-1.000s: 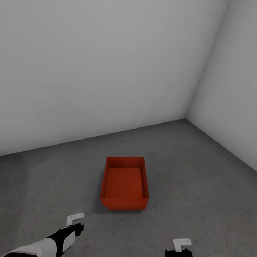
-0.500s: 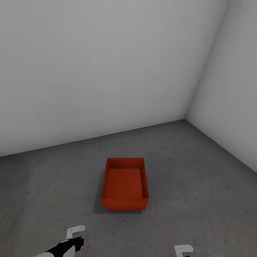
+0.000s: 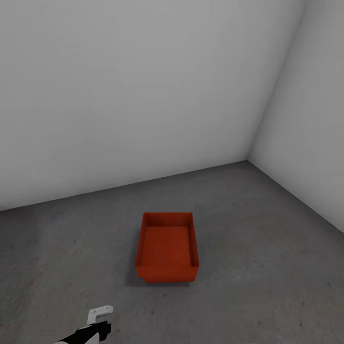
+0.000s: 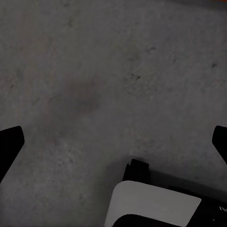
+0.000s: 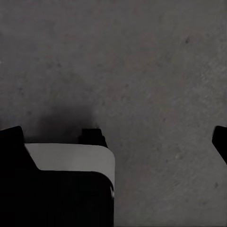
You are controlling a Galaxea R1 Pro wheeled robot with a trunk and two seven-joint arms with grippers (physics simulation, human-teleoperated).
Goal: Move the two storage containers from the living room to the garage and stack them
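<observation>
I saw one bin (image 3: 166, 247) sitting empty on the concrete floor (image 3: 267, 248) near the far corner, both grippers spread wide and holding nothing — I judged it best left undisturbed as the base.

2 plain white walls (image 3: 143, 95) meet at a vertical corner toward the right of the head view; the wider one runs across the back, and the narrower one (image 3: 310, 119) angles forward along the right side. Both are bare, evenly lit and shaded a little greyer toward the corner. Their lower edges form straight seams with the ground, joining at the corner's foot (image 3: 248, 160).
</observation>
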